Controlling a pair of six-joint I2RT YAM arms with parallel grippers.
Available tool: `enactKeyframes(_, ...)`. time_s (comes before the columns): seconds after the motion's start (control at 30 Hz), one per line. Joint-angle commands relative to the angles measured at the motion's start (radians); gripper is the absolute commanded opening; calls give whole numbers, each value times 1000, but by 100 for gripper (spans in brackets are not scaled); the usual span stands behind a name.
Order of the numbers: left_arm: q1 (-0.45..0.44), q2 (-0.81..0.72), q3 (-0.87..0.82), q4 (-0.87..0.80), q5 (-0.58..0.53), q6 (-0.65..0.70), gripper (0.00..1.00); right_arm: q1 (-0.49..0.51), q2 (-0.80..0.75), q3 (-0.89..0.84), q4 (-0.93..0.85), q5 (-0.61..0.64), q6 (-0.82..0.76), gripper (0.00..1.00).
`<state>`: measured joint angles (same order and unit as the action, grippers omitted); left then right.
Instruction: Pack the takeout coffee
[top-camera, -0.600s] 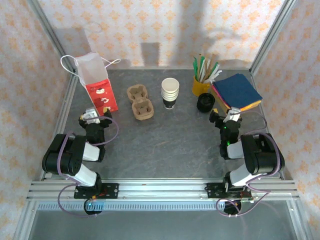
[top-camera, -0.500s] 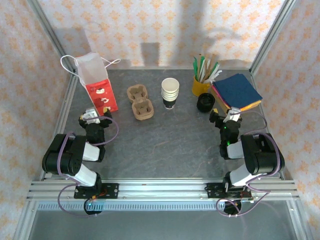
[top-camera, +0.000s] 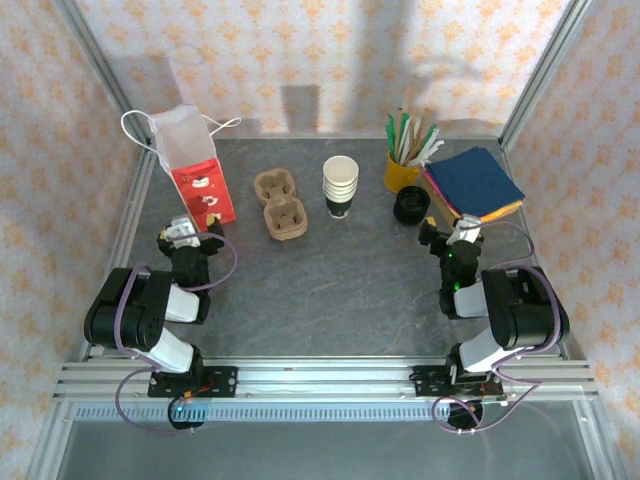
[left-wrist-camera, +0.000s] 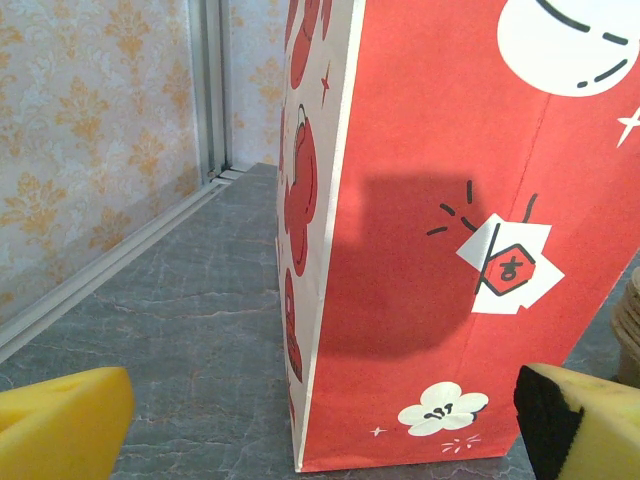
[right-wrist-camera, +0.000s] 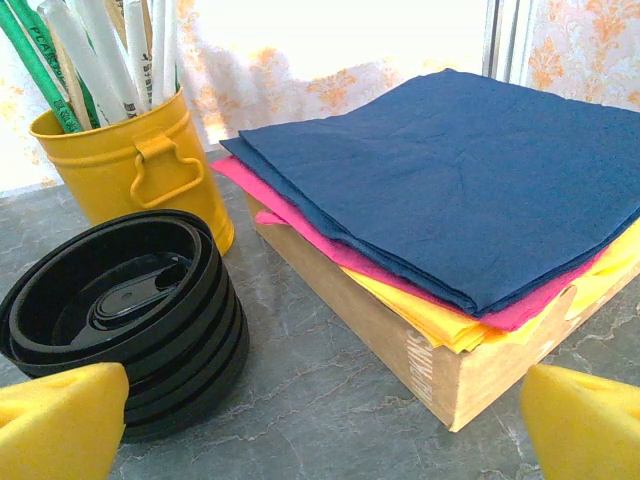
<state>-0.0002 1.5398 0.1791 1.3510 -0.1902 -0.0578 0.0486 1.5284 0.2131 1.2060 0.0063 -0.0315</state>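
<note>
pale-topped, black-based small paper cup standing well ahead of left pincer and to its right, ahead-left of right pincer, both spread wide and empty, opening step not yet begun, next calling for a forward reach to clasp red bag and napkin box.

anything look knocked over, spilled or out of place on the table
Nothing stands out. The red paper bag, cup carrier, paper cups, yellow mug of sticks and black lids all sit upright, no spill. Only the napkins lie slightly fanned on their box.
</note>
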Motion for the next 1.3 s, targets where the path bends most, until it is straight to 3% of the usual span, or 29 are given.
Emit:
enactKeyframes(0.0,-7,-6,17,4,10,9,99,-9,-7,19,28,-4,-15,100)
enactKeyframes(0.4,-8,-6,13,10,14,11,99,-9,-10,16,33,-3,-15,100)
enactKeyframes(0.53,-16,-39,-40,98,46,30,99,-8,-37,-6,48,-5,-15,100)
enactKeyframes(0.63,-44,-130,-69,72,-24,41,99,-9,-116,-25,14,21,-3,100)
enactKeyframes(0.77,-78,-319,-51,-156,-127,5,99,-8,-253,53,-257,95,80,100)
enactKeyframes(0.9,-129,-541,-25,-384,-220,-117,99,-8,-383,151,-525,66,215,100)
enactKeyframes(1.0,-151,-698,46,-646,-266,-273,99,-9,-455,273,-778,31,356,100)
enactKeyframes(1.07,-153,-761,122,-844,-254,-389,99,-9,-468,377,-935,-33,438,100)
enactKeyframes(1.17,-151,-791,253,-1133,-214,-565,99,-7,-456,504,-1091,-235,439,100)
enactKeyframes(1.27,-144,-810,295,-1201,-52,-609,99,0,-434,612,-1222,-337,465,99)
